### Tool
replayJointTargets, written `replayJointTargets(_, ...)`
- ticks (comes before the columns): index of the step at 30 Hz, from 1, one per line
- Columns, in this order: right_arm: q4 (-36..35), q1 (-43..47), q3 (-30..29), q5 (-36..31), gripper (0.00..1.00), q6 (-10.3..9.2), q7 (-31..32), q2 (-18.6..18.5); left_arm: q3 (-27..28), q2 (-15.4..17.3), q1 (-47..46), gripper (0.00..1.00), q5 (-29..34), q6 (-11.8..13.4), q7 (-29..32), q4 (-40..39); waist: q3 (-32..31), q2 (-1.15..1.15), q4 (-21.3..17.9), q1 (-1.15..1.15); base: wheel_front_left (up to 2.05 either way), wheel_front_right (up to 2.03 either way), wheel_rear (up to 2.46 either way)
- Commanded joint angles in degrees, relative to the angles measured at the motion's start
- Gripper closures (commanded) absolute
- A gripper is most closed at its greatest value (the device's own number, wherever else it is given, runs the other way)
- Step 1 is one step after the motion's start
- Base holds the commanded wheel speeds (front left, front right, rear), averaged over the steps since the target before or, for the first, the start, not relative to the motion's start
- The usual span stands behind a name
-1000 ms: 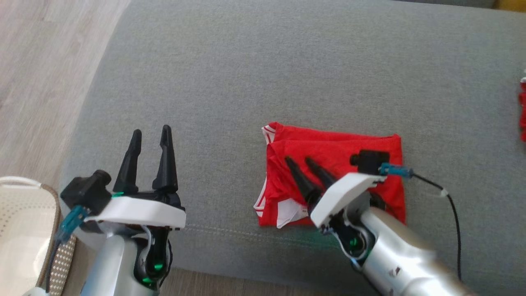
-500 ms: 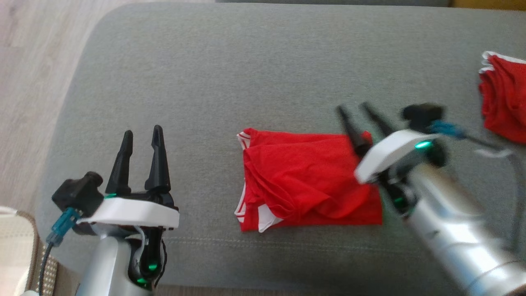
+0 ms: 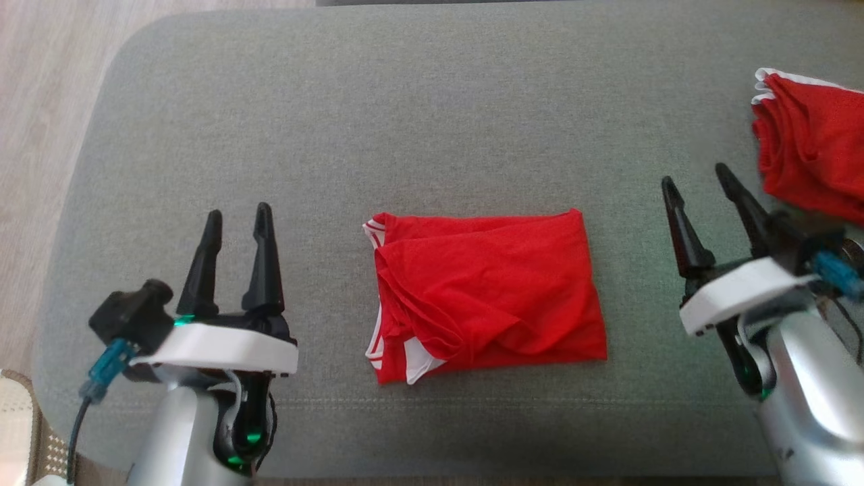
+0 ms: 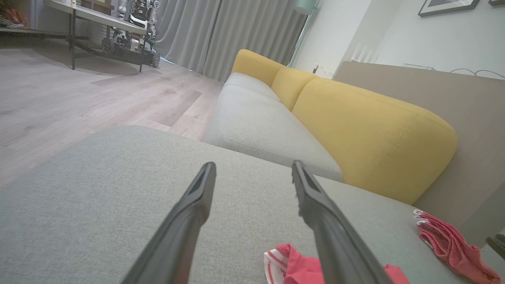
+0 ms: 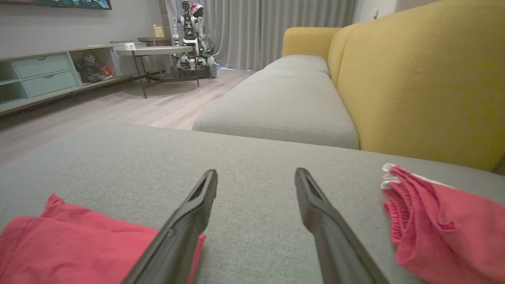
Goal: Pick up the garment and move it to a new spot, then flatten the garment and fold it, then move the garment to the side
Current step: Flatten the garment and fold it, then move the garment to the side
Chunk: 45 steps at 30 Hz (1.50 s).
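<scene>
Lying flat at frame centre in the head view: folded red garment, roughly rectangular, white-striped trim at its left edge, on the grey cushion. Lower left: left gripper, fingers parted by a moderate gap, nothing between them, well apart from the garment. Right side: right gripper, fingers spread a bit wider, empty, clear of the garment's right edge. Second red garment sits bunched at upper right, just beside the right gripper's outer finger; can't tell if they touch. Right wrist view: folded garment at lower left, partly behind one finger, second one at the right edge. Left wrist view: striped corner of the folded garment at bottom edge, yellow sofa backrest behind. Wood floor at upper left.
</scene>
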Motion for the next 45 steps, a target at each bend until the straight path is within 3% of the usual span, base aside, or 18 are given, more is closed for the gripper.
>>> replayJointTargets(1,-3.65,-0.03,-0.53,-1.81,0.0,-0.02,-0.53,0.69,1.31,0.44,-2.18,0.0,0.55,-0.32,-0.7,-2.23,-0.11,0.0,-0.11,0.0,0.0,0.0,0.0)
replayJointTargets(7,-9.92,7.08,-6.84,-7.04,0.0,-0.02,-0.53,4.78,0.23,0.44,-1.56,0.0,0.69,-0.41,-0.7,-2.73,-0.41,0.0,-0.48,0.0,0.0,0.0,0.0)
replayJointTargets(17,-12.25,11.42,-8.91,-10.05,0.0,-0.02,-0.53,8.75,-1.71,0.44,1.07,0.0,1.69,0.05,-0.7,-3.61,-1.34,0.0,-0.67,0.0,0.0,0.0,0.0)
replayJointTargets(38,-12.22,11.82,-9.41,-10.05,0.0,-0.02,-0.53,9.55,-2.15,0.44,1.6,0.0,1.57,0.38,-0.7,-3.91,-1.03,0.0,0.0,0.0,0.0,0.0,0.0)
replayJointTargets(45,-8.03,11.84,-7.33,-6.78,0.0,-0.02,-0.53,10.52,-2.44,0.44,1.37,0.0,1.56,0.27,-0.7,-3.63,-0.58,0.0,0.43,0.0,0.0,0.0,0.0)
